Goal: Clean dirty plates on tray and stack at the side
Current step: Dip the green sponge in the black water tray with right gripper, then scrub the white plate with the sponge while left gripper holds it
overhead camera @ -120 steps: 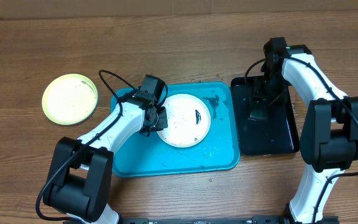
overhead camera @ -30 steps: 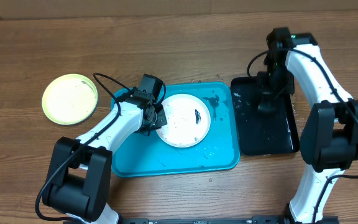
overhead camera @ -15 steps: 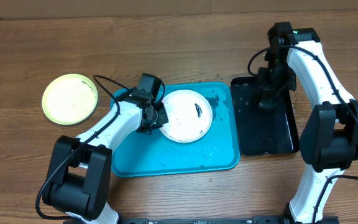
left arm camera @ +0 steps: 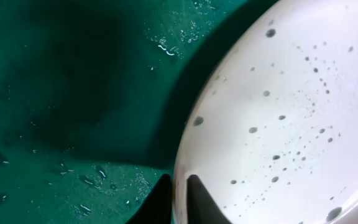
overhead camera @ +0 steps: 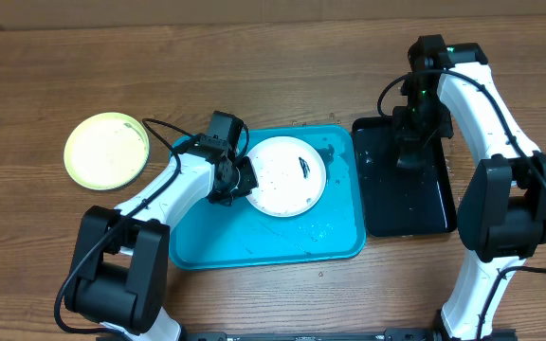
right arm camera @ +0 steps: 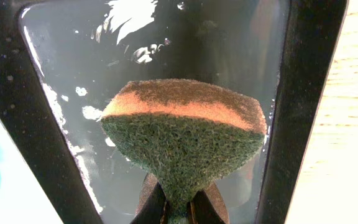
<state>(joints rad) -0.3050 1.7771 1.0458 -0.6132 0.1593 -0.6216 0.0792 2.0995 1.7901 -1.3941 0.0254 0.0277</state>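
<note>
Overhead: left end effector (overhead camera: 241, 178) pinches white plate (overhead camera: 290, 180); right end effector (right arm camera: 178, 206) clamps sponge (right arm camera: 182, 134).

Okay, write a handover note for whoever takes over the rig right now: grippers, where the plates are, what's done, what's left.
Left gripper: pinching the rim of the white plate, which is on the turquoise tray.
Right gripper: shut on the sponge, over the wet black tray.
Yellow-green plate: on the table left of the tray, looks clean.
Done: apparently that one plate.
Left: the white plate shows a dark smear and specks; scrub it, then stack it. No third plate in view.
</note>
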